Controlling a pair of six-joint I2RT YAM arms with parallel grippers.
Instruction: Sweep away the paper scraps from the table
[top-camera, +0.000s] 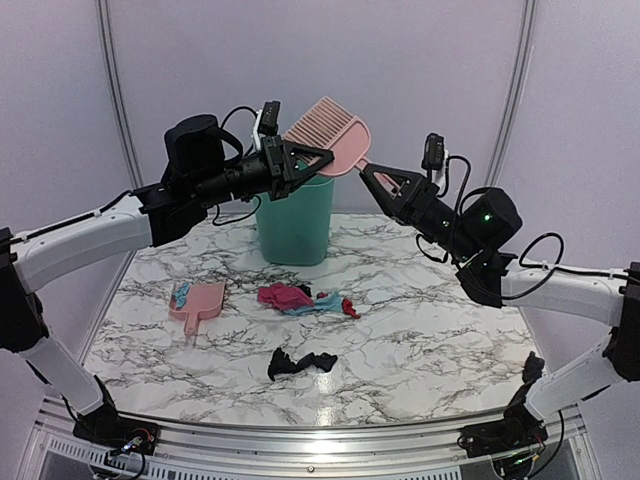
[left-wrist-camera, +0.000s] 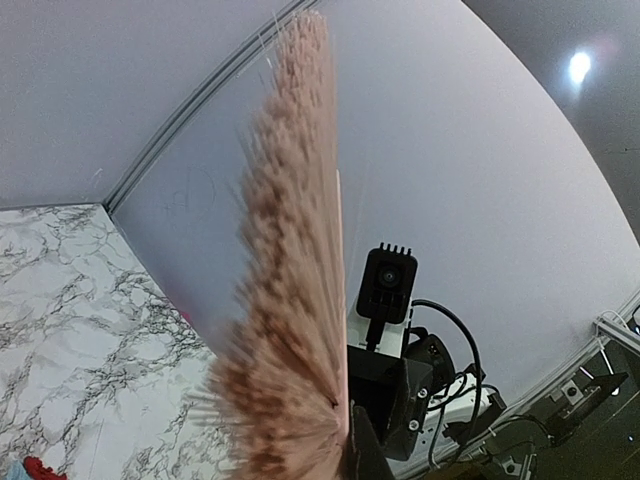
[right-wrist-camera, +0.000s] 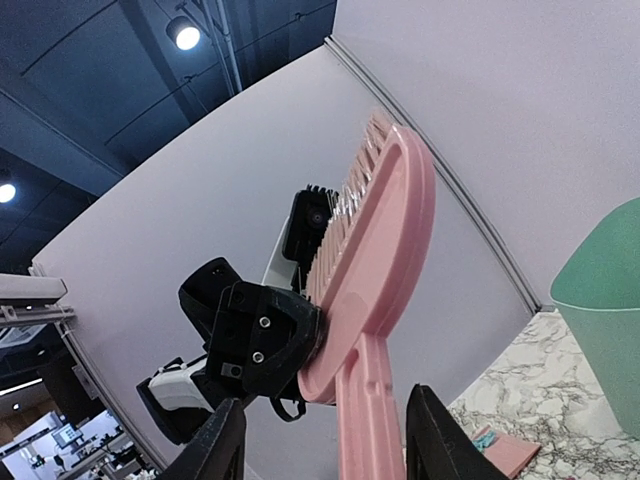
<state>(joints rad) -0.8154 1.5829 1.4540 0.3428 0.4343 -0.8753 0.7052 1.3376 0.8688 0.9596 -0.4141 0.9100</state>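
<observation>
We see the brush (top-camera: 330, 135) as smooth pink plastic with a faint sheen on its back, its bristles fine and pale. The bin (top-camera: 295, 225) looks like smooth, matt green plastic. The table (top-camera: 420, 330) has a polished marble-look top, glossy enough to catch light near the silvery metal rail (top-camera: 300, 445). The dustpan (top-camera: 198, 303) is flat pink plastic. The paper scraps (top-camera: 300, 298) are crumpled and matt. The left gripper (top-camera: 322, 160) is matt black plastic with small metal screws.
</observation>
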